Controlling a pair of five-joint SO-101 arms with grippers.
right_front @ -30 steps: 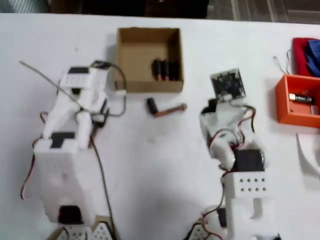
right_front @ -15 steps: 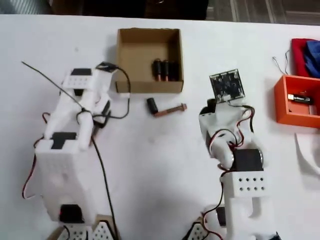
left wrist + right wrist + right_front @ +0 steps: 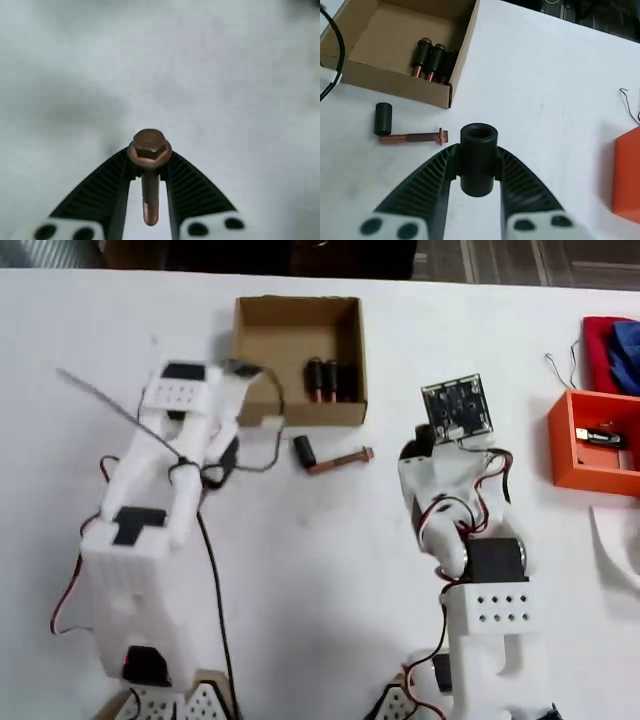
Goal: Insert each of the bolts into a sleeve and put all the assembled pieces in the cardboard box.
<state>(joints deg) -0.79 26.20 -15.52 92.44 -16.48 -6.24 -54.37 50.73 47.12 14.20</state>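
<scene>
High view first: the cardboard box (image 3: 300,304) sits far across the table (image 3: 320,570) with assembled pieces (image 3: 330,380) inside, and a loose sleeve (image 3: 304,451) and loose bolt (image 3: 341,459) lie just in front of it. Left wrist view: the left gripper (image 3: 149,152) has its jaws pinched on a copper bolt (image 3: 149,185) just under the head. It looks small, stiff, light and probably slick. Right wrist view: the right gripper (image 3: 478,148) has its jaws clamped round a black sleeve (image 3: 478,165), open bore showing. It looks rigid, and holding it by the sides should keep the hole free for mating.
</scene>
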